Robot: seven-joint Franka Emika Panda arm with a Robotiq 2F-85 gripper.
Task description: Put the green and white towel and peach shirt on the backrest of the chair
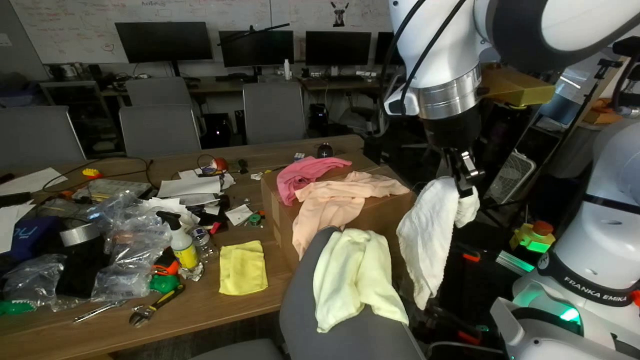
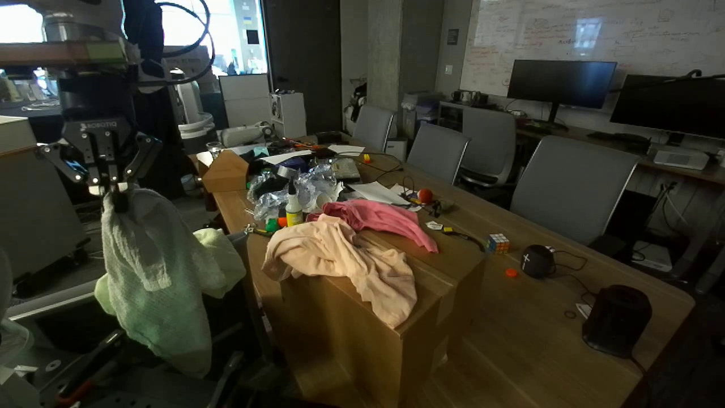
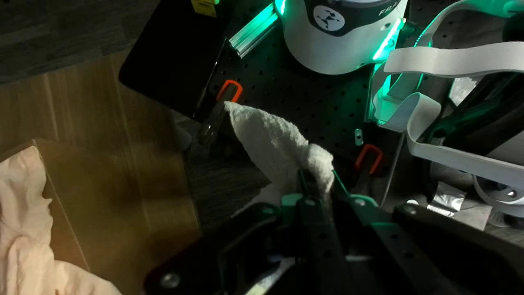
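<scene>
My gripper (image 1: 466, 189) is shut on a white towel (image 1: 430, 230) that hangs down in the air beside the chair; the grip shows in the wrist view (image 3: 319, 176). The towel also shows in an exterior view (image 2: 153, 294), lit greenish low down. A pale yellow-green towel (image 1: 352, 280) lies draped over the chair's grey backrest (image 1: 300, 305); it appears separate from the white one. It shows partly behind the white towel (image 2: 221, 263). The peach shirt (image 1: 335, 205) lies spread on the cardboard box, in both exterior views (image 2: 345, 255) and at the left of the wrist view (image 3: 28, 250).
The cardboard box (image 2: 351, 340) stands on the wooden table (image 1: 200, 325) beside the backrest. A pink cloth (image 1: 305, 175) lies on it. A small yellow cloth (image 1: 243, 267), spray bottle (image 1: 181, 242) and clutter lie on the table. The robot base (image 1: 580, 270) stands near the hanging towel.
</scene>
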